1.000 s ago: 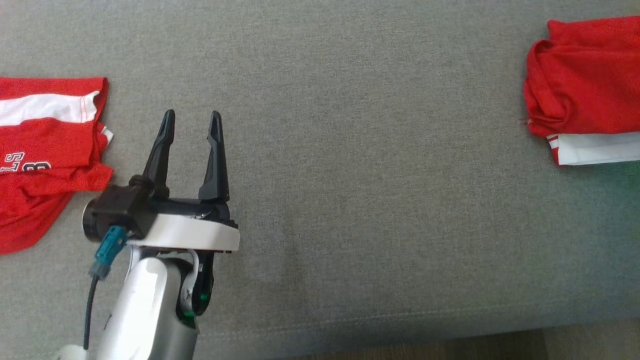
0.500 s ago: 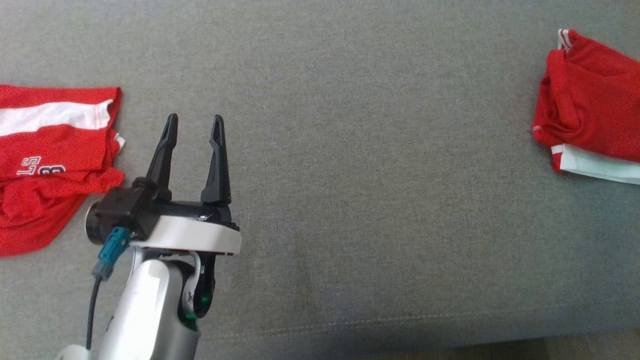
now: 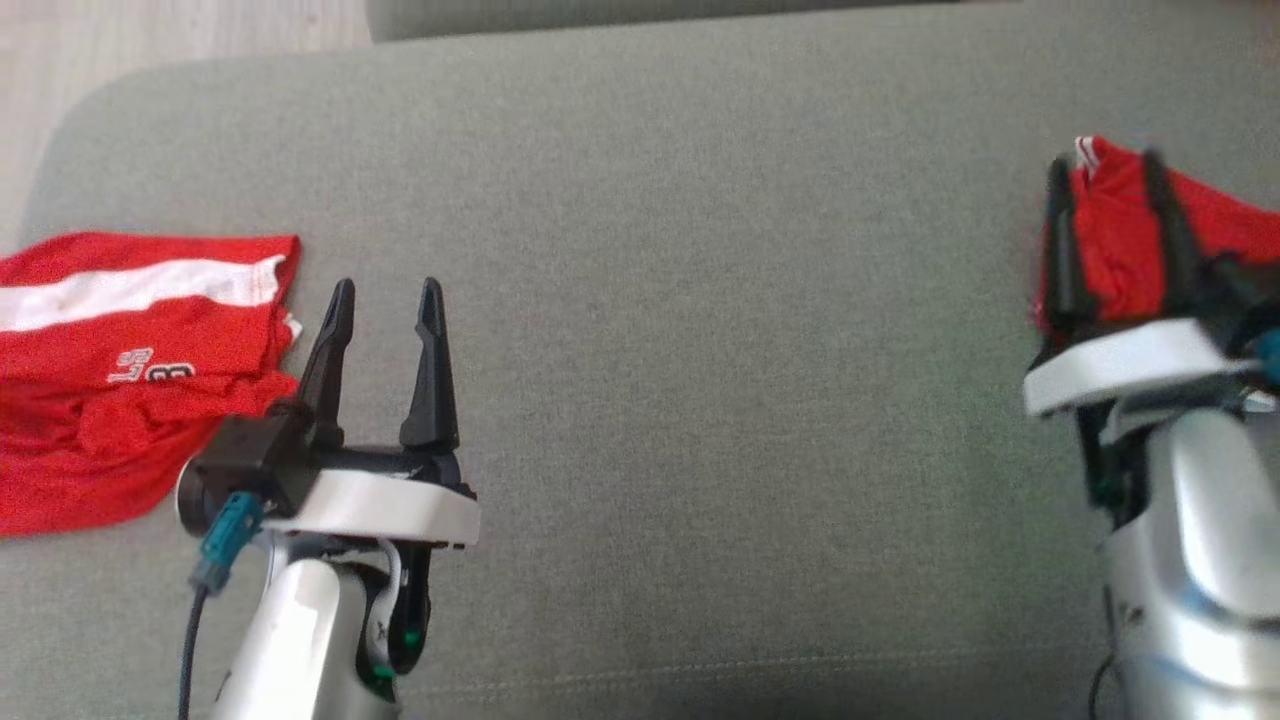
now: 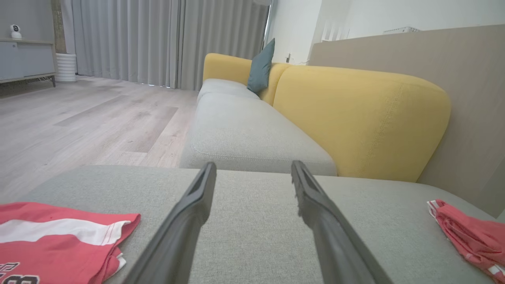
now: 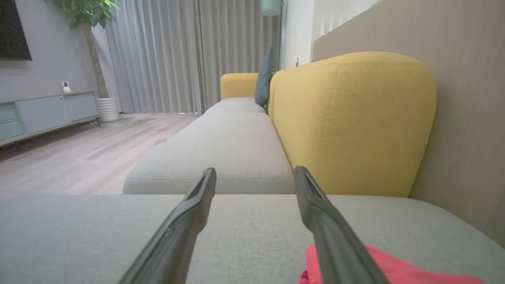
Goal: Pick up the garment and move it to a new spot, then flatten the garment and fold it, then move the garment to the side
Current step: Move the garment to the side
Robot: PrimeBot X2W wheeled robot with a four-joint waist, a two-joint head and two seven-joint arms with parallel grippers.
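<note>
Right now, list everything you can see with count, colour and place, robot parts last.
seat cushion: one, grey, under both garments
jersey: one, red with white stripe, crumpled at the cushion's left
folded garment: one, red, at the cushion's right
sofa backrests: two, yellow, beyond the cushion
pillow: one, teal, against the backrests
curtains: grey, far wall
floor: pale wood, left of the sofa
potted plant: one, green in white pot, beside the curtains
cabinet: one, grey-blue, near the plant
left gripper: one, dark fingers, open, beside the jersey
right gripper: one, dark fingers, open, over the folded garment
</note>
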